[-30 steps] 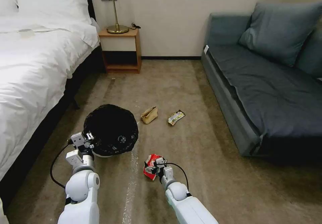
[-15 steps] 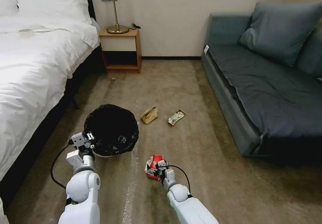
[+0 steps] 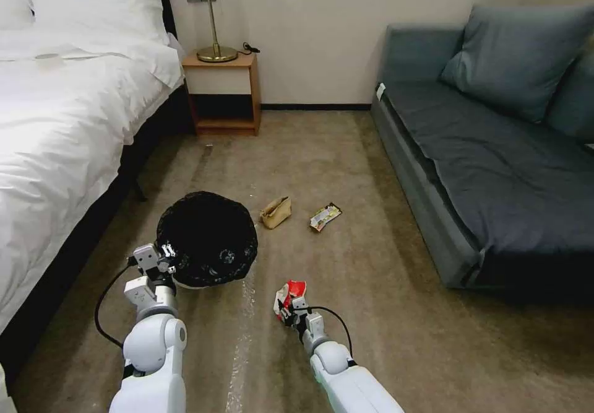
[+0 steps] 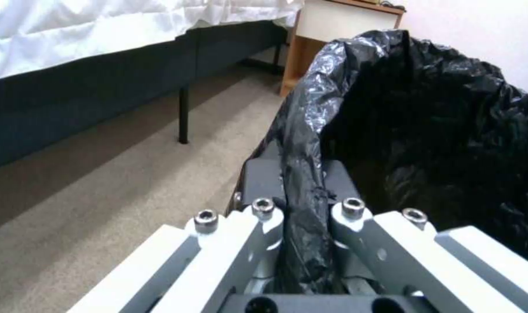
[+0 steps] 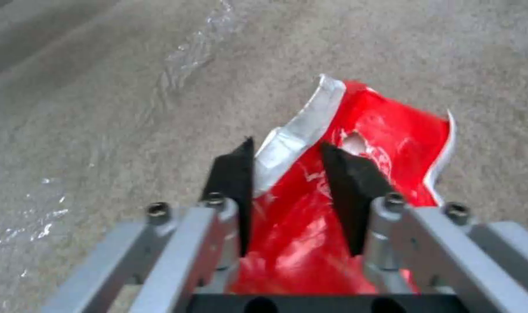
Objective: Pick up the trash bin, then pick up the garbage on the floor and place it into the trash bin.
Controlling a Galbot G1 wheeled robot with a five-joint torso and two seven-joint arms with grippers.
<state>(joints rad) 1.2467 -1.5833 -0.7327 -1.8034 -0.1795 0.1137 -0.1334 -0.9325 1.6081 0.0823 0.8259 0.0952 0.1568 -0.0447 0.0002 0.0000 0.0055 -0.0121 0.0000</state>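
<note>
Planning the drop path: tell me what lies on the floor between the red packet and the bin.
In the head view, bare carpet with a shiny streak separates the red snack packet, between the right gripper's open fingers, from the trash bin, held by the left gripper.

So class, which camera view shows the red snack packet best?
The right wrist view: the red snack packet sits close up between the right gripper fingers. The head view shows it small on the carpet; the left wrist view faces the trash bin.

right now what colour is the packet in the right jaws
Red with a silvery-white edge; the packet shows best in the right wrist view.
</note>
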